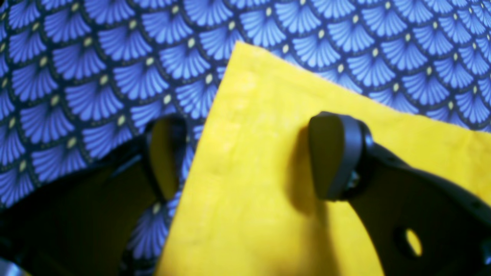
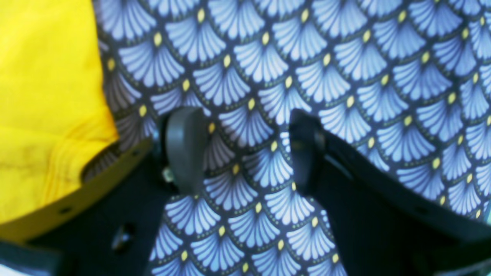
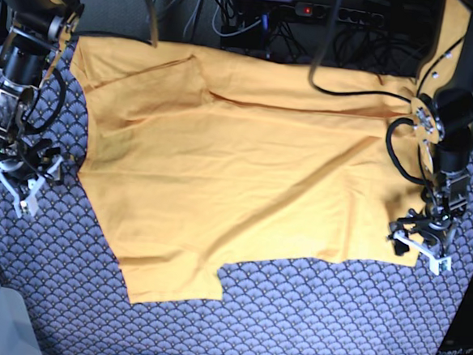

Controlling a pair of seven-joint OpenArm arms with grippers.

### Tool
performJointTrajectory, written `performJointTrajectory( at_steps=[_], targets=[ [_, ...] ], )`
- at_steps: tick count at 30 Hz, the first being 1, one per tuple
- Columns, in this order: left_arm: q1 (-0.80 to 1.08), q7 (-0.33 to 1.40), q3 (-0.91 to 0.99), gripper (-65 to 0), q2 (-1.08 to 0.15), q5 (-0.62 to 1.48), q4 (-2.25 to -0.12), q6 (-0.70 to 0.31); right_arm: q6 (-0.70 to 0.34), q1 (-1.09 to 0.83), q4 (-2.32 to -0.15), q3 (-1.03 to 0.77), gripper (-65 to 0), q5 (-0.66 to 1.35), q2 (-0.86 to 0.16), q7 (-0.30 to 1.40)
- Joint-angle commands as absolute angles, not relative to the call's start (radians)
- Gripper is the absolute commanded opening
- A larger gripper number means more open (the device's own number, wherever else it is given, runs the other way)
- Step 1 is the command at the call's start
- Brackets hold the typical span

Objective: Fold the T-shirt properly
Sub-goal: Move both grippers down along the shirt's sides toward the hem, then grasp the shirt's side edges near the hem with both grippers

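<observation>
You are holding the left claw [image 1: 245, 157] wide, straddling a corner edge of the T-shirt [image 3: 244, 178], apparently positioning for a pinch. You are keeping the right claw [image 2: 245, 149] wide and empty over the patterned table [image 3: 307, 329], just beside the spread T-shirt's sleeve edge.

— Where's the T-shirt [image 3: 245, 170]?
— Spread flat across the far half of the patterned table [image 3: 291, 327], unfolded.
— Its look?
— Plain yellow-orange, lightly wrinkled, one sleeve lying toward the table's near edge.
</observation>
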State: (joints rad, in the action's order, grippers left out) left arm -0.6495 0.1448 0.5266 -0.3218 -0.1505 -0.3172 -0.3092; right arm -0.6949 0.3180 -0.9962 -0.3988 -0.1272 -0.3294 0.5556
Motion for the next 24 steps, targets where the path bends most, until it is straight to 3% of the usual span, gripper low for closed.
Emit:
performJointTrajectory(
  at_steps=[1, 16, 18, 24],
  targets=[
    [-0.704, 0.117, 0.493, -16.4, -0.337, -0.143, -0.329, -0.309, -0.698, 0.344, -1.017, -0.403, -29.5, -0.119, -0.344, 0.535],
    [-0.719, 0.114, 0.424, -17.5, -0.321, -0.137, -0.272, -0.308, -0.698, 0.344, -1.017, -0.403, -29.7, -0.119, -0.346, 0.541],
    [-0.719, 0.113, 0.424, -22.7, -0.323, -0.137, -0.255, -0.308, -0.698, 0.344, -1.017, -0.403, -29.8, -0.119, -0.346, 0.541],
    [-0.717, 0.111, 0.426, -49.0, -0.323, -0.136, -0.251, -0.308, -0.698, 0.344, -1.017, -0.403, -29.8, -0.119, -0.351, 0.541]
  ],
)
